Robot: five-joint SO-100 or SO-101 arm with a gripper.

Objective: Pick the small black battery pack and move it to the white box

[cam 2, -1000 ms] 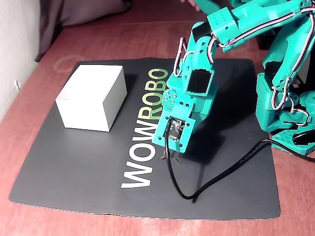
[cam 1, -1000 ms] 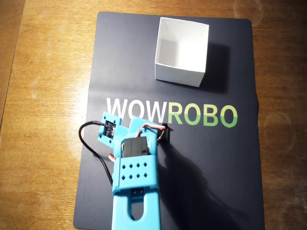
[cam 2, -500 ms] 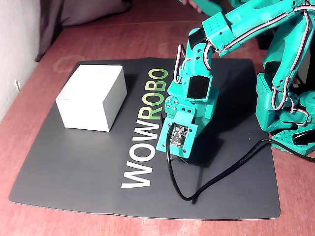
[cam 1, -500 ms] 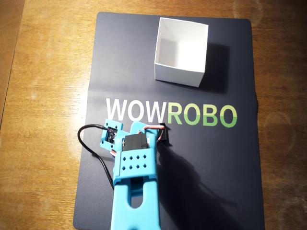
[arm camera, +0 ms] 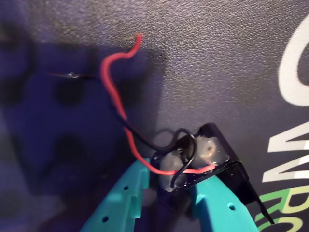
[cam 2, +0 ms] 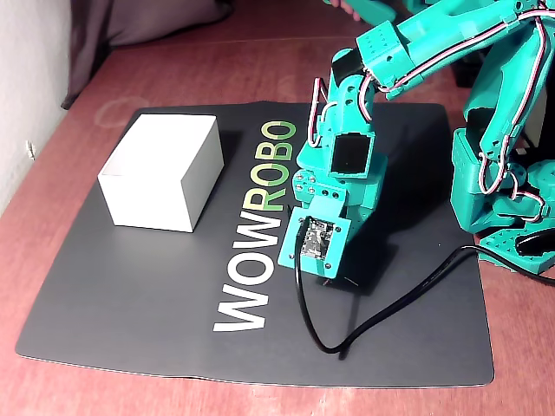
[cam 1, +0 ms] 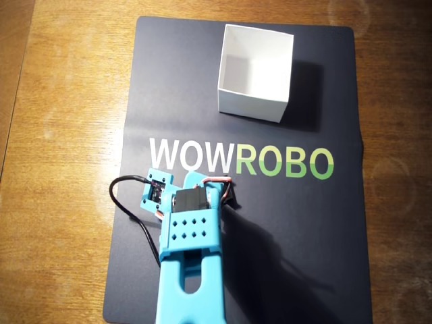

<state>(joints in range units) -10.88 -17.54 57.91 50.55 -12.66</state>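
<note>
Wooden table [cam 1: 61, 135] with a black mat [cam 1: 297, 223] printed WOWROBO [cam 1: 241, 160] on top. White box [cam 1: 255, 71], open-topped, sits upper centre of the overhead view, well apart from the arm. Teal gripper [arm camera: 169, 193] enters the wrist view from the bottom edge. Battery pack [arm camera: 203, 162], lower centre-right in that view, sits between the two fingers [arm camera: 120, 203], which are closed on it. Red and black wires [arm camera: 116, 92] trail from it toward the upper left. Whether the pack touches the mat can't be told.
</note>
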